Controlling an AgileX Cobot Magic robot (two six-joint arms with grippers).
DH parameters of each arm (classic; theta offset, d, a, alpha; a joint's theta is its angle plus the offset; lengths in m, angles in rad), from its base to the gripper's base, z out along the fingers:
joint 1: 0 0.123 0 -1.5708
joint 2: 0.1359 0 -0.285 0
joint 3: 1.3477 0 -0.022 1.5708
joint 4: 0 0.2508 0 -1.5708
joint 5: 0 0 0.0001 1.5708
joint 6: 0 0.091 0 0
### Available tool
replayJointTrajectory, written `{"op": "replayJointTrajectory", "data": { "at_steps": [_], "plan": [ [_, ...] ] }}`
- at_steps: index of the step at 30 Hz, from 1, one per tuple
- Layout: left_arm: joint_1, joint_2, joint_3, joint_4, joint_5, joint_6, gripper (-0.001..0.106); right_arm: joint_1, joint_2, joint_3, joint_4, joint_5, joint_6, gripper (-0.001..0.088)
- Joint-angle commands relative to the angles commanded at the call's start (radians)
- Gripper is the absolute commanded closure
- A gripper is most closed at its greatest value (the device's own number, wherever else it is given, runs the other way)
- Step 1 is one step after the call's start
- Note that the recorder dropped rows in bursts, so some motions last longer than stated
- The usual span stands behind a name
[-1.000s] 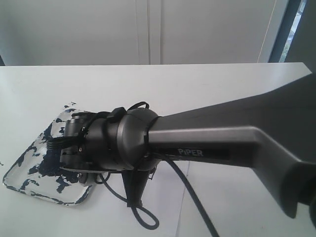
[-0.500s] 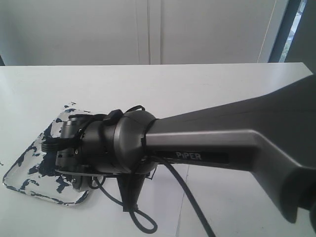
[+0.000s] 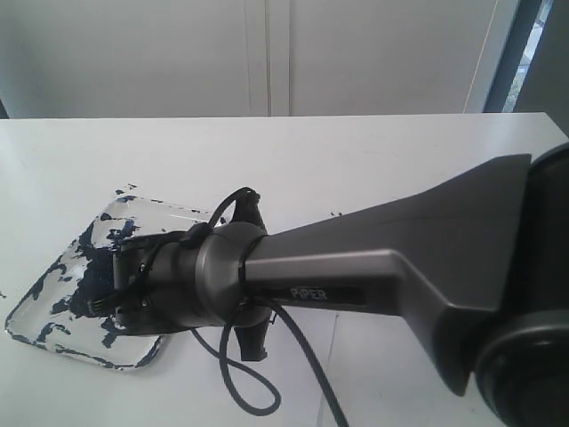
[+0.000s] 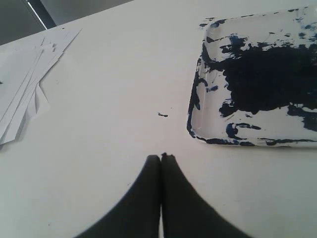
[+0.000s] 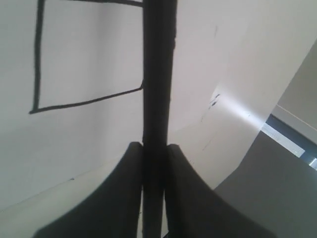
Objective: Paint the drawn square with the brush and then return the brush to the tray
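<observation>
In the right wrist view my right gripper is shut on the brush, whose black handle runs straight out between the fingers and leaves the frame, so its tip is hidden. Behind it lies white paper with the drawn square, which is white inside where it shows. In the exterior view the right arm's wrist hangs beside the paint-smeared tray and hides its own jaws. My left gripper is shut and empty, well above the table a short way from the tray.
A fanned stack of white sheets lies on the table away from the tray. A black cable loop hangs under the right arm. The paper's edge shows below the arm. A small paint speck marks the table.
The right arm's wrist has sunk and turned a little in the exterior view, now lower against the tray. The grip on the brush is unchanged.
</observation>
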Motion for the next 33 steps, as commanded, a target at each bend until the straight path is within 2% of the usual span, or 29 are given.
{"op": "replayJointTrajectory", "data": {
  "at_steps": [6,10,17,23,26,28,33],
  "plan": [
    [0.000,0.000,0.000,0.000,0.000,0.000,0.105,-0.002,0.007,-0.005,0.007,-0.043,0.000,0.0868],
    [0.000,0.000,0.000,0.000,0.000,0.000,0.105,0.002,0.007,-0.028,0.060,-0.050,-0.019,0.0868],
    [0.000,0.000,0.000,0.000,0.000,0.000,0.105,0.029,0.007,-0.034,0.188,-0.052,-0.156,0.0868],
    [0.000,0.000,0.000,0.000,0.000,0.000,0.105,0.052,0.007,-0.034,0.223,-0.056,-0.164,0.0868],
    [0.000,0.000,0.000,0.000,0.000,0.000,0.105,0.050,0.007,-0.034,0.182,-0.054,-0.155,0.0868],
    [0.000,0.000,0.000,0.000,0.000,0.000,0.105,0.044,0.009,-0.034,0.111,-0.044,-0.116,0.0868],
    [0.000,0.000,0.000,0.000,0.000,0.000,0.105,-0.009,0.009,-0.034,0.015,0.004,-0.031,0.0868]
  ]
}}
